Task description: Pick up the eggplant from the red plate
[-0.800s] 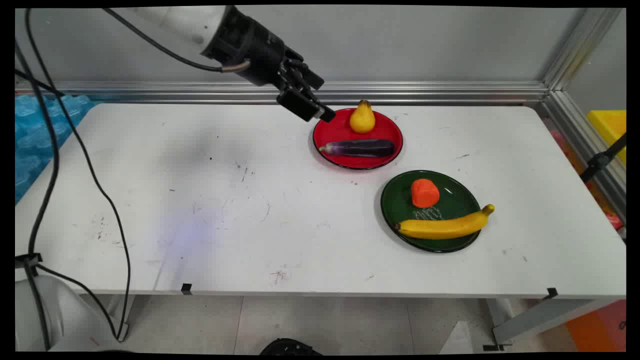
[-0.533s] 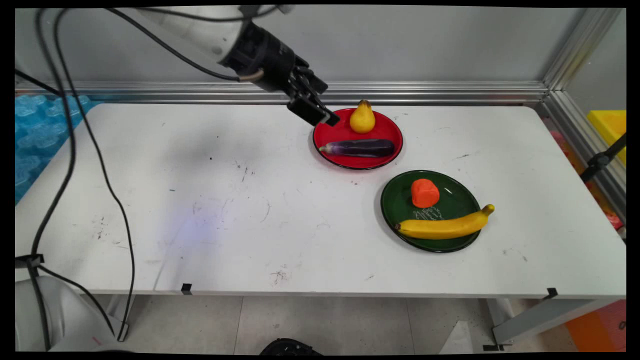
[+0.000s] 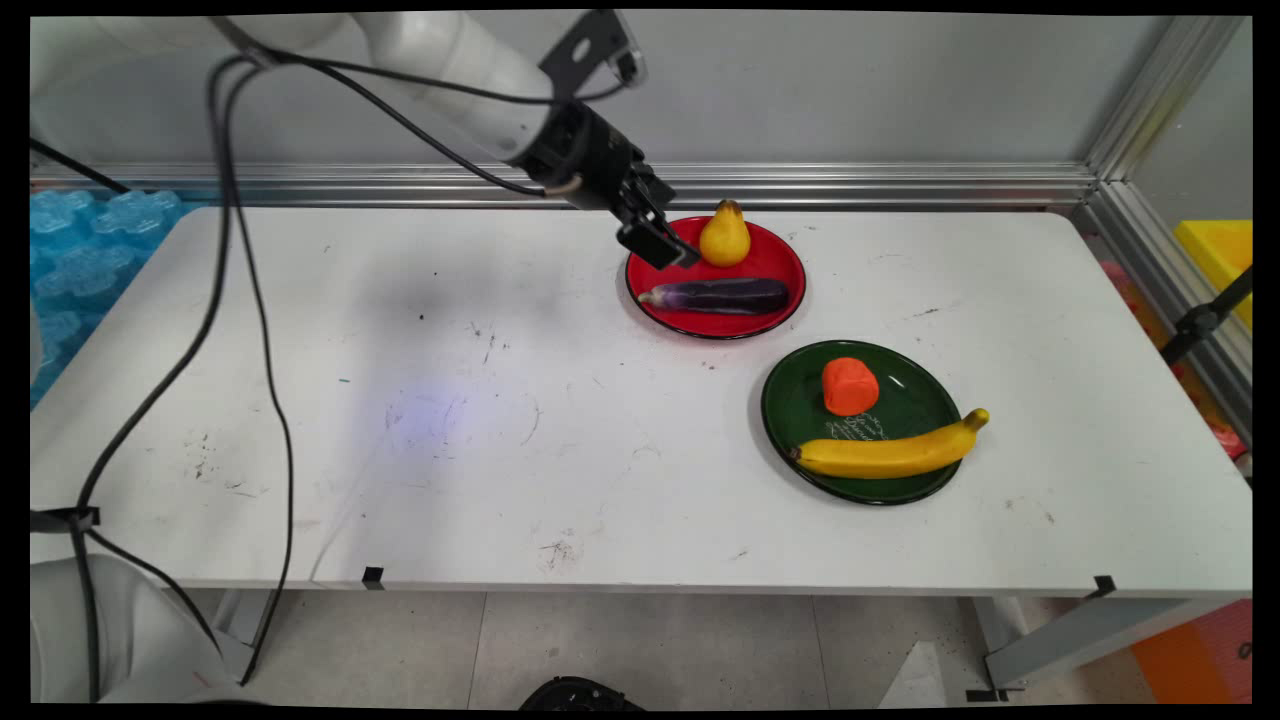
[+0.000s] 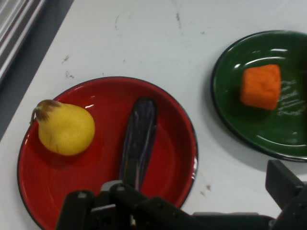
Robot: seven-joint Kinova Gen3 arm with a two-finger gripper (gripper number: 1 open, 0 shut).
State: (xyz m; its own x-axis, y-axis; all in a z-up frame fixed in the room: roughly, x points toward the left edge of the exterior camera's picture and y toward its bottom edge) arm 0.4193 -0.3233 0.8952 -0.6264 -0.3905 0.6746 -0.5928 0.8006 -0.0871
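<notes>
Lowered, fingers (image 3: 672, 250) now hover over eggplant (image 3: 718, 295).

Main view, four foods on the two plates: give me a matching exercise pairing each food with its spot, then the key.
Things:
1. yellow pear
2. dark purple eggplant
3. orange block-shaped food
4. long yellow banana

Places:
A. near edge of the round green plate, tip past its rim
B. far side of the round red plate
C. far part of the green plate
D. lying across the red plate, nearer the camera than the other food there

Pairs: 1-B, 2-D, 3-C, 4-A
</notes>
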